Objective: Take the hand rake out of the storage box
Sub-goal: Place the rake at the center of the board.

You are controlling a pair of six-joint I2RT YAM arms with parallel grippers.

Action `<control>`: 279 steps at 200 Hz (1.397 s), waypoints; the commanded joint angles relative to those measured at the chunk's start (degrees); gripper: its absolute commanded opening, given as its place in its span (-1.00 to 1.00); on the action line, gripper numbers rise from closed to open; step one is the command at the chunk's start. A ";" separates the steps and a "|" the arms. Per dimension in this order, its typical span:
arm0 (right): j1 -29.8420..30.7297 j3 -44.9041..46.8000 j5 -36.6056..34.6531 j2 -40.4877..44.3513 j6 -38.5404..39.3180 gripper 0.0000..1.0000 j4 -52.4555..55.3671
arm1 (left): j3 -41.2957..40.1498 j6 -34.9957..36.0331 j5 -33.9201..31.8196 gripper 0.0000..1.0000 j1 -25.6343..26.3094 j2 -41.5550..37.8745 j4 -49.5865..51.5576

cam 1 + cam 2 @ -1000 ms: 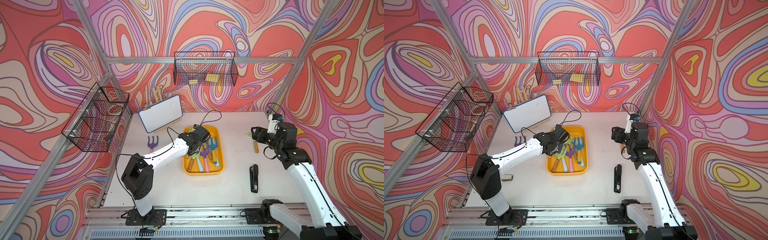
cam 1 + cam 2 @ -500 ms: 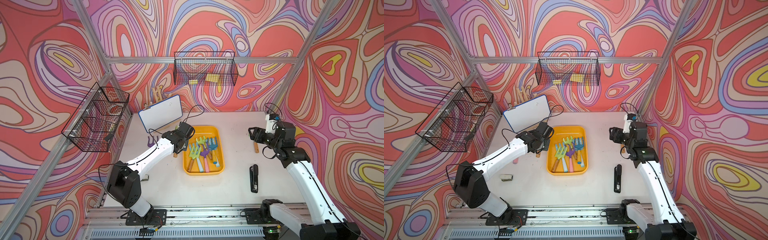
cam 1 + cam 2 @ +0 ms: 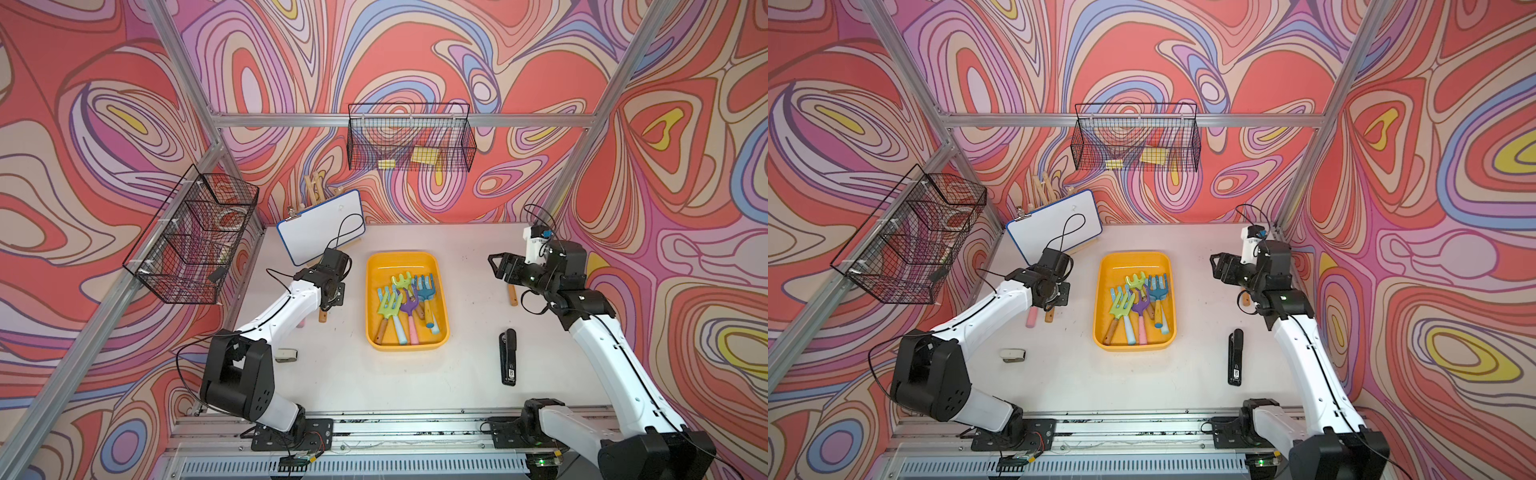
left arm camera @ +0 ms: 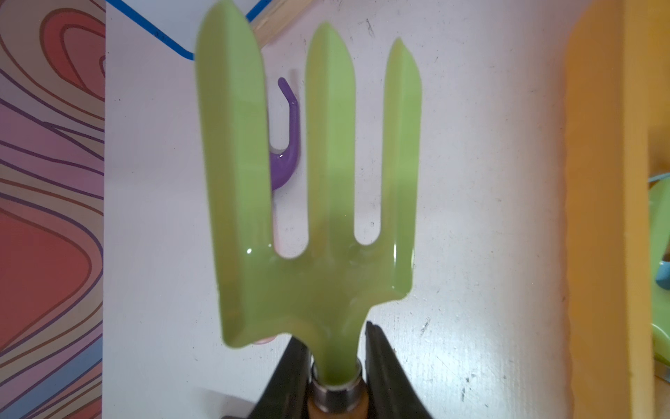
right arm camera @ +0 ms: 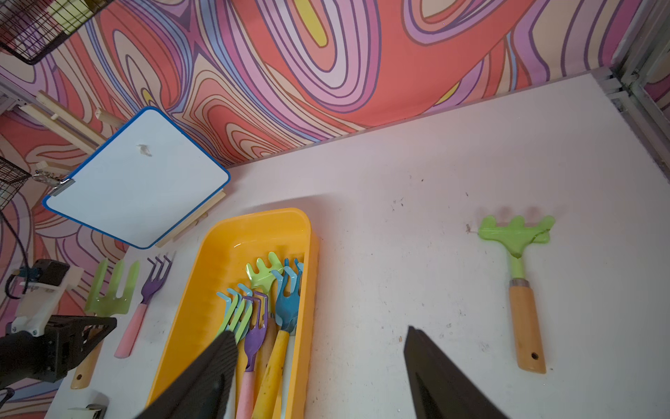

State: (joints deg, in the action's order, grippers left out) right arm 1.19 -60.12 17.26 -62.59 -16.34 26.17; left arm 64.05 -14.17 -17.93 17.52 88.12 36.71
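Note:
The yellow-orange storage box (image 3: 400,262) (image 3: 1133,261) sits mid-table with several colourful hand rakes (image 3: 405,300) (image 3: 1138,302) lying in it. Left of the box, my left gripper (image 4: 335,335) is shut on the neck of a light green hand rake (image 4: 311,283) (image 5: 112,294), held low over the table with its wooden handle (image 3: 322,316) poking out behind. My right gripper (image 5: 321,333) (image 3: 496,268) hangs open to the right of the box with nothing between its fingers.
A purple rake (image 5: 154,281) with a pink handle lies on the table beside the held one. Another green rake (image 5: 518,250) lies at the far right. A whiteboard (image 3: 320,226), a black stapler (image 3: 508,357), a small white object (image 3: 286,354) and wire baskets (image 3: 409,139) stand around.
My left arm has swung from over the box out to its left, carrying the green rake with it. The right gripper's jaws have spread a little wider.

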 commanded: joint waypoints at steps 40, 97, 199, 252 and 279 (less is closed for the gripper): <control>0.78 -0.79 2.27 -0.12 -1.33 0.56 -2.30 | -1.47 4.90 6.39 -0.82 -4.46 5.98 -6.32; 1.68 -0.62 1.03 -0.41 -1.39 0.56 -2.41 | 1.86 7.05 8.19 -0.83 -6.83 13.44 -7.43; 2.93 -0.75 -0.19 -0.80 -1.09 0.56 -2.28 | 2.53 6.73 12.05 -0.81 -10.57 16.92 -7.96; 3.01 -0.75 -1.28 -0.36 -0.56 0.56 -1.81 | 3.48 7.27 12.24 -0.79 -11.43 19.99 -7.30; 2.96 -0.61 -1.17 -0.43 -0.67 0.56 -1.80 | 3.39 7.32 11.87 -0.79 -11.72 20.25 -7.43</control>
State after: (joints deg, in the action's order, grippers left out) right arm 3.84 -60.12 16.88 -63.22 -17.45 24.75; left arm 67.20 -7.49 -6.07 6.52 107.00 28.67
